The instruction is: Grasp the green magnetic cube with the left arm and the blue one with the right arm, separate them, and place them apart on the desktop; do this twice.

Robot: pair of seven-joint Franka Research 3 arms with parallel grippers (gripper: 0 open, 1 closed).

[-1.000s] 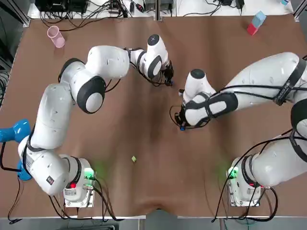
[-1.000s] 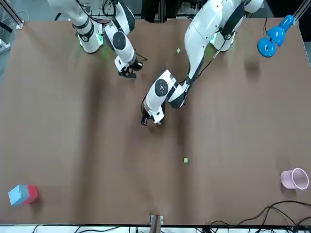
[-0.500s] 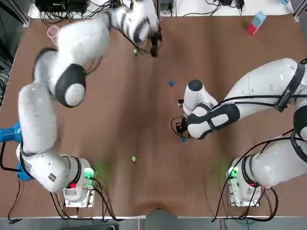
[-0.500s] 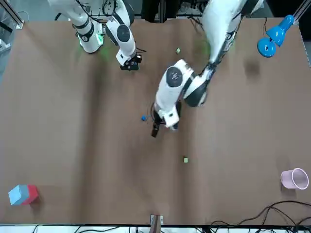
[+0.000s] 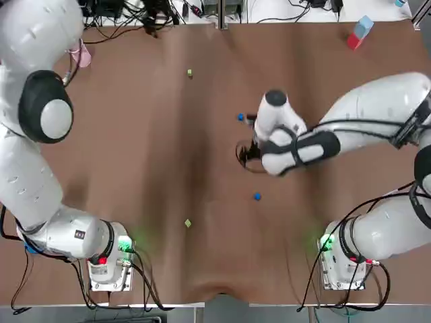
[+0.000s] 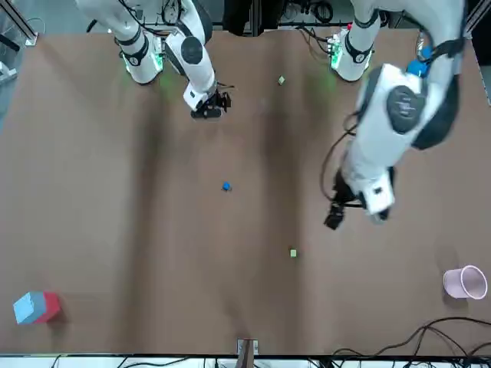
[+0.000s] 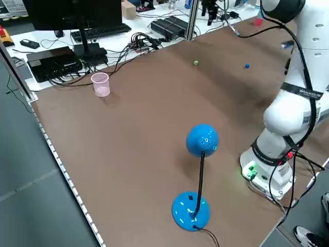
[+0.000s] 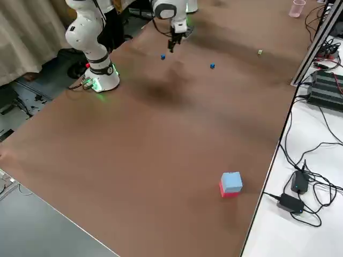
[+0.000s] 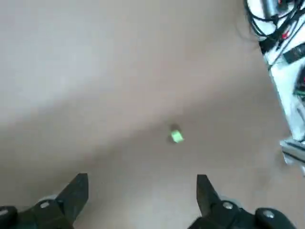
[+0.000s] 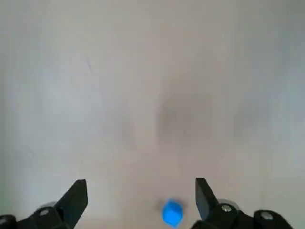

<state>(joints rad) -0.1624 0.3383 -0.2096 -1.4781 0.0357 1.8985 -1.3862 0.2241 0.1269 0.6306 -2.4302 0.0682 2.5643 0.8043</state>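
Two green cubes lie on the brown table (image 5: 135,168), one far (image 5: 190,73) and one near (image 5: 188,223). Two blue cubes lie apart, one mid-table (image 5: 240,117) and one nearer my bases (image 5: 257,196). My right gripper (image 5: 250,153) hovers between the blue cubes, open and empty; its wrist view shows a blue cube (image 10: 172,212) on the table below the right gripper (image 10: 140,193). My left gripper (image 6: 334,219) is raised high over the table's left half, open and empty. Far below the left gripper (image 9: 140,191) lies a green cube (image 9: 176,136).
A pink cup (image 5: 79,52) stands at the far left corner, a red and blue block (image 5: 358,32) at the far right. A blue desk lamp (image 7: 200,149) stands at the left edge near my left base. Cables lie beyond the far edge.
The left arm swung to the far left, then rose high. The right gripper set a blue cube down near my bases and lifted away.
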